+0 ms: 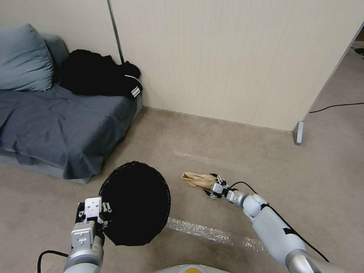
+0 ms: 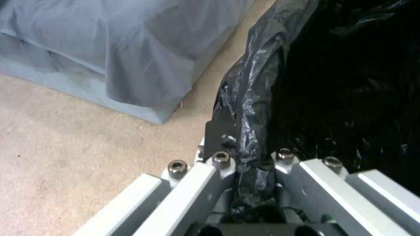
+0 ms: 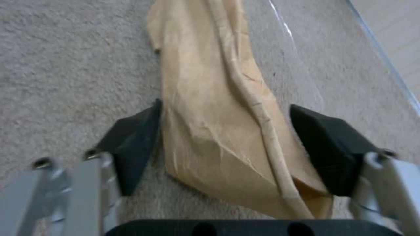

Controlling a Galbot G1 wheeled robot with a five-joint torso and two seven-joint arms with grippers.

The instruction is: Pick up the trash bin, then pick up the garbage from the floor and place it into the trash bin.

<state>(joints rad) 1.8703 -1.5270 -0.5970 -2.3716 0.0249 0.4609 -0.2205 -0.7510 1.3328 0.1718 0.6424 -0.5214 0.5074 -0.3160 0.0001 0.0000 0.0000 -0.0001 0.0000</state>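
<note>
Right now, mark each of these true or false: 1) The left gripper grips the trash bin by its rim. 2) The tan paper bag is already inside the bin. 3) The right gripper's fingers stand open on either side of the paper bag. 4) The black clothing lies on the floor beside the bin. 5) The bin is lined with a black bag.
1) True: the left gripper is clamped on the bagged rim of the trash bin.
2) False: the tan paper bag lies on the carpet.
3) True: the right gripper straddles it, open.
4) False: the black clothing lies on the sofa.
5) True.
</note>
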